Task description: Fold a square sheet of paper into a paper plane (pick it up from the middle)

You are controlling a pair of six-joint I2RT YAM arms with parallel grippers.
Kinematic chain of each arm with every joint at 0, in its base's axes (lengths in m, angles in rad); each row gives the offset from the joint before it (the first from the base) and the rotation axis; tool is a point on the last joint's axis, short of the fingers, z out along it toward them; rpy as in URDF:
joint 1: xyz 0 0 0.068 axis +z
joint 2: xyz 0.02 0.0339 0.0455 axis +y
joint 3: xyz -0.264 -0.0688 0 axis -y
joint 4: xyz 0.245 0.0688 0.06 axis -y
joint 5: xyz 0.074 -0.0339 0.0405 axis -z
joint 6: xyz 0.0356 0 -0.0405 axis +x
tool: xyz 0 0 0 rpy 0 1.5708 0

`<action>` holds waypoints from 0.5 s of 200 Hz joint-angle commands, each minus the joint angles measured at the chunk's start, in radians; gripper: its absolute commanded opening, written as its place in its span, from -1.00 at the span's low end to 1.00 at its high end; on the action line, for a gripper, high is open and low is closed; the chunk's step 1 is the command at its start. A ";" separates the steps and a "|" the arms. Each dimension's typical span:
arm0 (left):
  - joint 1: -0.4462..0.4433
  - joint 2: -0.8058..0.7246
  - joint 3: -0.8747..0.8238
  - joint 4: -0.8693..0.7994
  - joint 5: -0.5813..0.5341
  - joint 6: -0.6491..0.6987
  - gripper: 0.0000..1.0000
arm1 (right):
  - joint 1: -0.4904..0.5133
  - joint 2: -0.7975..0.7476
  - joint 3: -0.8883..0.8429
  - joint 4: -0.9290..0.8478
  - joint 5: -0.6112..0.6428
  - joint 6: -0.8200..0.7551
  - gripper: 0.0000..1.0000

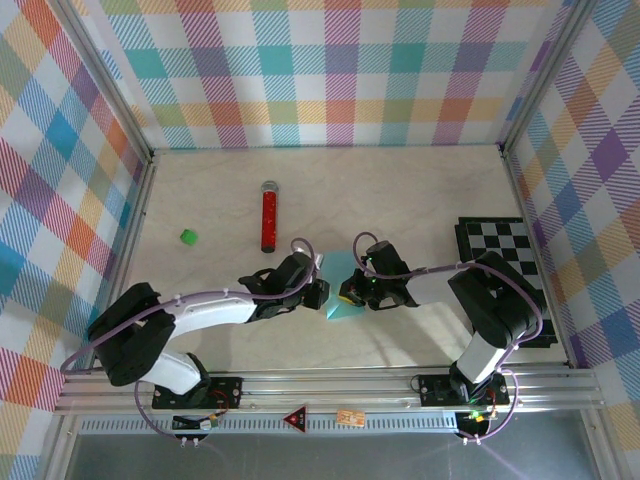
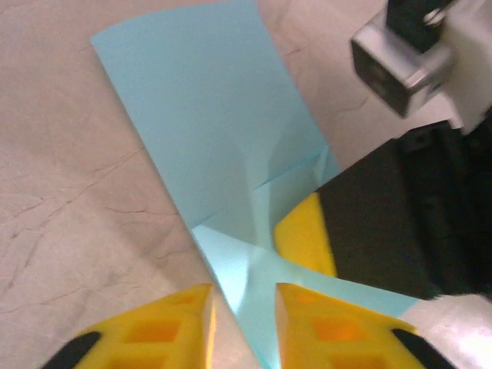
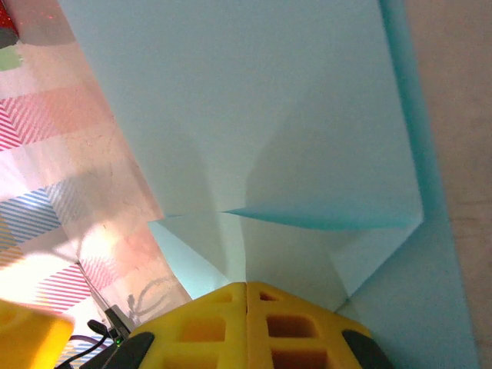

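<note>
**Crease could skew with only one firm pinch**

Pinches the folded square sheet of paper (image 1: 338, 288), low centre of the top view, in the closed jaws of the right gripper (image 3: 246, 296). Hovers by its edge with the left gripper (image 2: 244, 300), jaws slightly apart. Risks sagging, twisting, a sprung crease.

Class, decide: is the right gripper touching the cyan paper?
Touching. In the right wrist view the right gripper has its jaws shut on the paper, which emerges straight from between them.
</note>
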 commanded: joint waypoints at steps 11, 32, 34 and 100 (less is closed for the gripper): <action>0.011 -0.001 -0.003 0.000 0.196 -0.012 -0.78 | 0.001 0.061 -0.042 -0.061 0.075 0.026 -1.00; 0.011 0.046 0.006 0.031 0.317 -0.034 -0.89 | 0.001 0.059 -0.044 -0.061 0.075 0.025 -1.00; 0.012 0.050 0.006 0.034 0.323 -0.037 -0.89 | 0.001 0.059 -0.043 -0.060 0.075 0.026 -1.00; 0.016 0.185 0.047 0.091 0.393 -0.063 -0.90 | 0.001 0.045 -0.039 -0.080 0.073 0.011 -1.00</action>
